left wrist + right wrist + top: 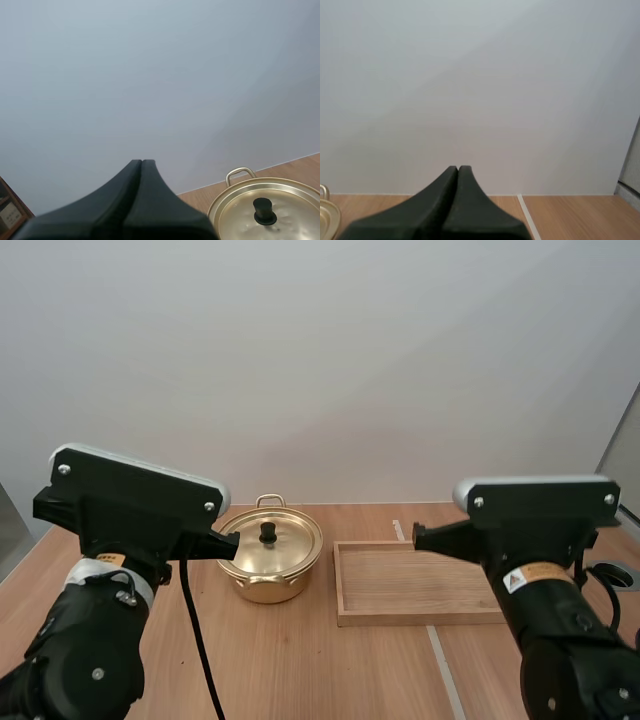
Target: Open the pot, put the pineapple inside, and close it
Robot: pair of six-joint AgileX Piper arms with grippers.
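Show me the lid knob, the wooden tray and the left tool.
lid knob (268,533), high view, the knob's black top.
wooden tray (420,582), high view, its bare floor.
left tool (141,162), left wrist view, seam between shut fingertips.

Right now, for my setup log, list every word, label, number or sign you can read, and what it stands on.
No text is readable.
On the right arm's sticker: a yellow warning triangle, print too small to read.
On the left arm's sticker: too small to read.
On the pot, lid and wooden tray: no marks visible.
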